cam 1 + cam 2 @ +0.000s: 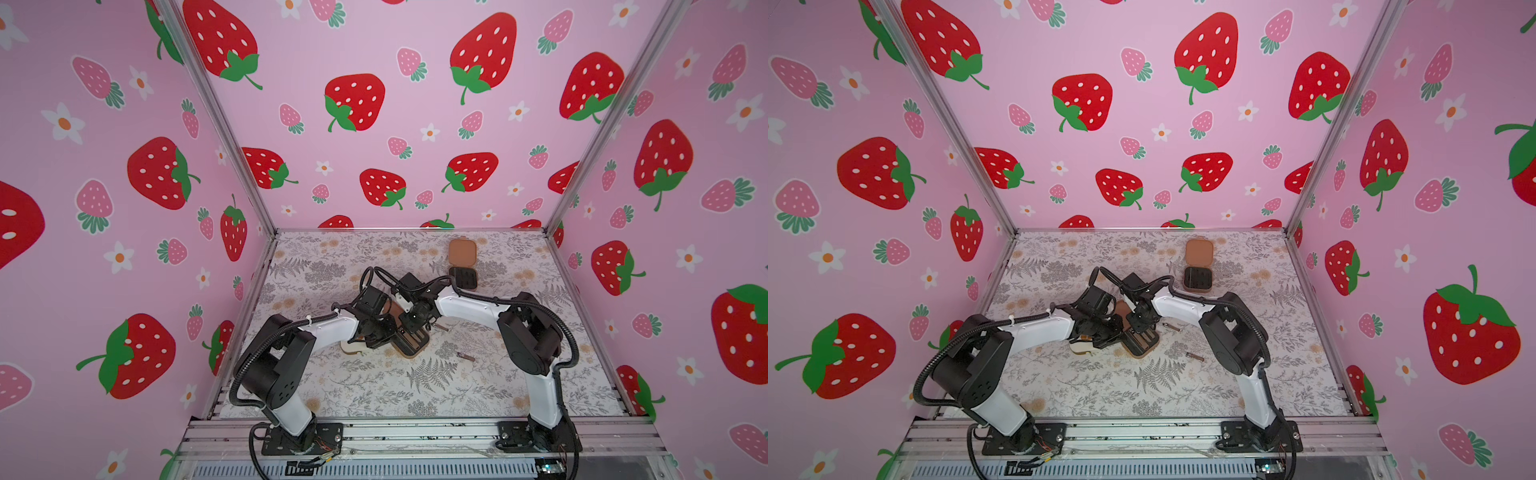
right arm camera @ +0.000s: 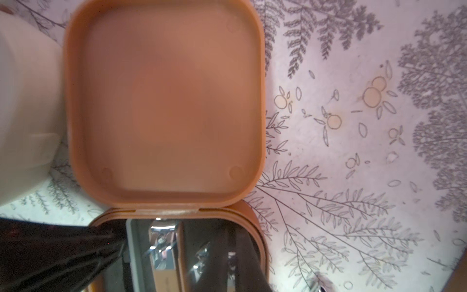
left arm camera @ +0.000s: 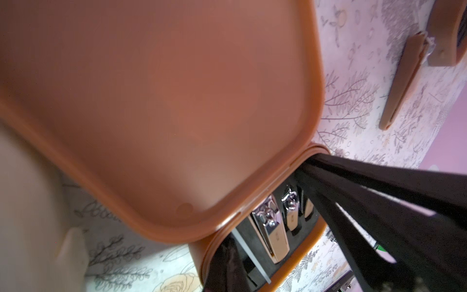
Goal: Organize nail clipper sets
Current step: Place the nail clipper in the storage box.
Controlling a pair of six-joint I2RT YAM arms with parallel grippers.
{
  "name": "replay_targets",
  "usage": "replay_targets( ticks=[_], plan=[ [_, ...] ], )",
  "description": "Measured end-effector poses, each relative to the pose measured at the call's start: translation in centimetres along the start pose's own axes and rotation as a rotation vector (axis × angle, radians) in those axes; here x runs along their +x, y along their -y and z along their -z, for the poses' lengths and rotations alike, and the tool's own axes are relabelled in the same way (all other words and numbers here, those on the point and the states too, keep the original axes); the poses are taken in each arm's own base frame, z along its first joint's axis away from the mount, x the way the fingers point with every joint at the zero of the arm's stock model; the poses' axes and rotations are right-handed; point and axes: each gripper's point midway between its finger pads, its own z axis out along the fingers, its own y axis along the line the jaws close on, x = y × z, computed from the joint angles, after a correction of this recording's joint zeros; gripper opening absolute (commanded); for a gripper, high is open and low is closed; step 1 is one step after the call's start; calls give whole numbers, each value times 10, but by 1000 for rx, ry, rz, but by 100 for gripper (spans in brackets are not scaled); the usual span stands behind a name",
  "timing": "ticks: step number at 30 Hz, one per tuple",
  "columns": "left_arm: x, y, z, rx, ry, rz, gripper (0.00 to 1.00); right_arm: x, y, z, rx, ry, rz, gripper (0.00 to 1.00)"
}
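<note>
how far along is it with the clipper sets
Partway. Done: clippers sit slotted in the near brown case. In hand: the right fingers reach into that open case. Left: two loose metal tools on the table, the far brown case lying open, the cream case beside.

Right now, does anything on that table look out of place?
Yes. A slim tool lies loose on the mat just beside the middle brown case, and a small metal tool lies further out. Both sit outside any case's slots.
</note>
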Motion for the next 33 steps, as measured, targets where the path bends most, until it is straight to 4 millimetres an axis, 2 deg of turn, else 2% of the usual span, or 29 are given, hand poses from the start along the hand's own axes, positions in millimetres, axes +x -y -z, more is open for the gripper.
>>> replay_targets(
  ticks=[33],
  plan=[
    [0, 1, 0, 3, -4, 1, 0, 13, 6, -6, 43, 239, -130, 11]
  ],
)
